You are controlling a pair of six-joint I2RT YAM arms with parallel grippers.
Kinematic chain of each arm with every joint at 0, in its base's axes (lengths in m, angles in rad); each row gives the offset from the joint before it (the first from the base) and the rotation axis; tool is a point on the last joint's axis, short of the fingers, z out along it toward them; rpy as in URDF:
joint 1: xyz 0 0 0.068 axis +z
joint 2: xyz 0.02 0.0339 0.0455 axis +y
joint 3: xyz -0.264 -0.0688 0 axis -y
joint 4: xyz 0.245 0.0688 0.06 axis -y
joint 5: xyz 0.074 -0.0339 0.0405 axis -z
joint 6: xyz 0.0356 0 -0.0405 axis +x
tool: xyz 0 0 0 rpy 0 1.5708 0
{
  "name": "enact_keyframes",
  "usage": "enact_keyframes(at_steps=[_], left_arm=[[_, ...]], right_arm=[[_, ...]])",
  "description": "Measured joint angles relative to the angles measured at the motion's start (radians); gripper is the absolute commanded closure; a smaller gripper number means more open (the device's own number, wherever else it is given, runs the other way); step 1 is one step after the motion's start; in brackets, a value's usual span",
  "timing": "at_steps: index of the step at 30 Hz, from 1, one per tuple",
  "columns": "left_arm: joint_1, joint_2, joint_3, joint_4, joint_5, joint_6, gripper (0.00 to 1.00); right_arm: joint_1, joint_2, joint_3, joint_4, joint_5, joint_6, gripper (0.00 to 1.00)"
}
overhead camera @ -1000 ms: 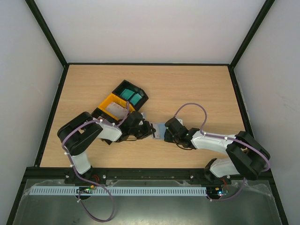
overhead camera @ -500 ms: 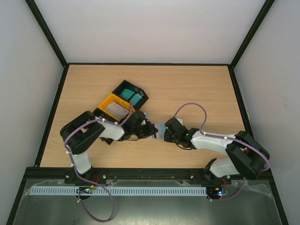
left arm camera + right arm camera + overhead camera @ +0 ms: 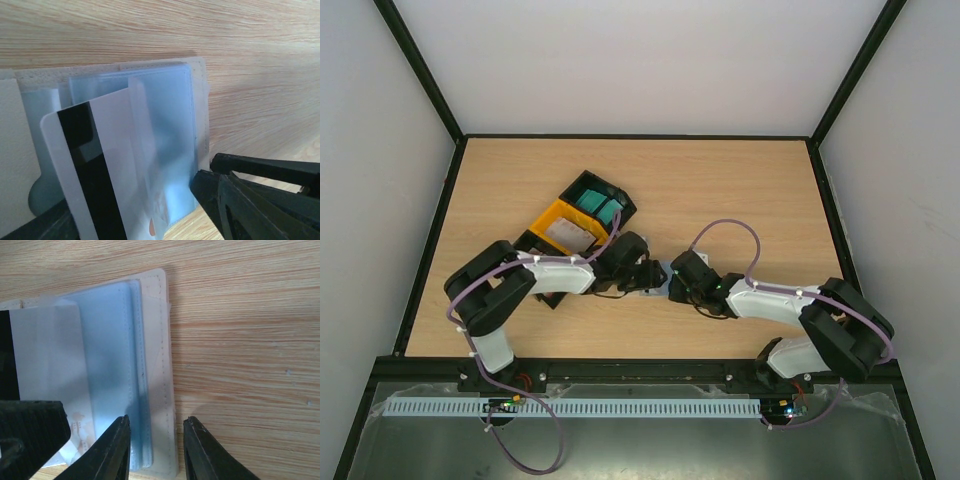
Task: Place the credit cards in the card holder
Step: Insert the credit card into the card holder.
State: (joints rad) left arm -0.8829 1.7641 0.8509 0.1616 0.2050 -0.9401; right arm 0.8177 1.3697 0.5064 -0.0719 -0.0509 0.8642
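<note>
With your left gripper (image 3: 650, 277) open beside the half-seated white card (image 3: 115, 150) and your right gripper (image 3: 155, 432) parted astride the card holder (image 3: 161, 315), push the card squarely deeper into its sleeve (image 3: 165, 125)

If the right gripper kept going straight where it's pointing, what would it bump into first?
Probably the card holder. Its beige edge lies right between the spread fingertips of the right gripper, flat on the table. Depth is hard to judge here, so the fingertips may be touching it now.
</note>
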Motion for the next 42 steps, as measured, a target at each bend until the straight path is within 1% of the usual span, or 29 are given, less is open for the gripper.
enact_keyframes(at_steps=[3, 7, 16, 24, 27, 32, 34, 37, 38, 42], left_arm=[[-0.009, -0.012, 0.010, -0.042, -0.030, 0.013, 0.31], [-0.015, -0.033, 0.011, -0.088, -0.054, 0.021, 0.23], [-0.019, -0.073, 0.010, -0.163, -0.068, 0.026, 0.14], [-0.015, -0.121, -0.002, -0.222, -0.113, 0.013, 0.13], [-0.013, -0.127, -0.002, -0.245, -0.131, 0.013, 0.15], [-0.012, -0.129, -0.002, -0.260, -0.151, 0.018, 0.24], [-0.011, -0.128, -0.002, -0.260, -0.156, 0.021, 0.29], [-0.009, -0.109, 0.001, -0.259, -0.157, 0.036, 0.41], [-0.009, -0.099, 0.002, -0.258, -0.157, 0.037, 0.43], [-0.009, -0.068, 0.019, -0.257, -0.155, 0.057, 0.45]], right_arm=[[0.000, 0.001, 0.000, 0.004, -0.002, 0.000, 0.71], [0.000, 0.001, -0.001, 0.006, -0.002, 0.000, 0.71], [0.000, 0.001, -0.018, 0.060, -0.052, 0.000, 0.71], [0.000, -0.002, -0.024, 0.073, -0.076, 0.002, 0.71], [0.000, -0.005, -0.027, 0.076, -0.082, 0.005, 0.71], [0.000, -0.006, -0.030, 0.084, -0.097, 0.008, 0.71], [0.000, -0.005, -0.031, 0.087, -0.106, 0.009, 0.71], [0.000, 0.000, -0.031, 0.100, -0.123, 0.011, 0.72], [0.000, 0.002, -0.031, 0.103, -0.127, 0.011, 0.72], [0.000, 0.012, -0.031, 0.121, -0.139, 0.011, 0.72]])
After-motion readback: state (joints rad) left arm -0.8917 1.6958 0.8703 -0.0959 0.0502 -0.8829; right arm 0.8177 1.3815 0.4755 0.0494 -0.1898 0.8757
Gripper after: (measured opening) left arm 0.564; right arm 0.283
